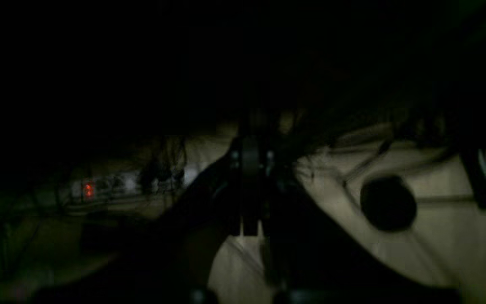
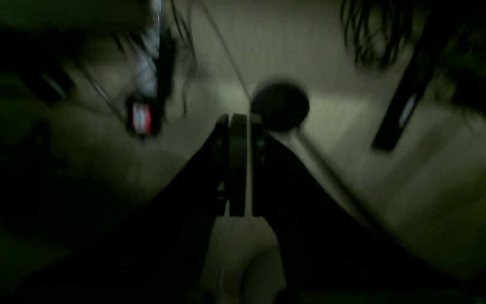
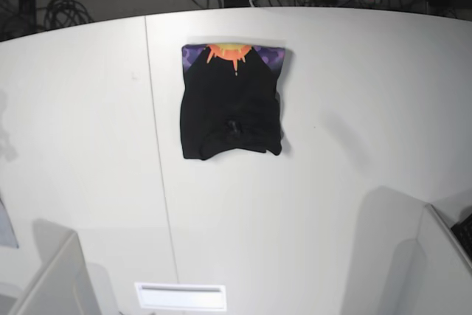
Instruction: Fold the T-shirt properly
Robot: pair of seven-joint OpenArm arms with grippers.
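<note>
Both pincers show only in the dim wrist views: left gripper [image 1: 249, 228] and right gripper [image 2: 238, 211] each have jaws pressed together, holding nothing. Only the base view shows the T-shirt [image 3: 232, 108], folded on the white table [image 3: 354, 145], long axis toward the cable-strewn back edge, print farthest.

View quality: I get a very dark, blurred picture; the upper half is black.
Left gripper [image 1: 249, 190]: centre frame, its fingers [image 1: 243, 185] look pressed together.
Power strip [image 1: 112, 185]: left of centre, with a red light.
Round dark object [image 1: 388, 202]: right of centre, on a pale surface; I can't identify it.
</note>
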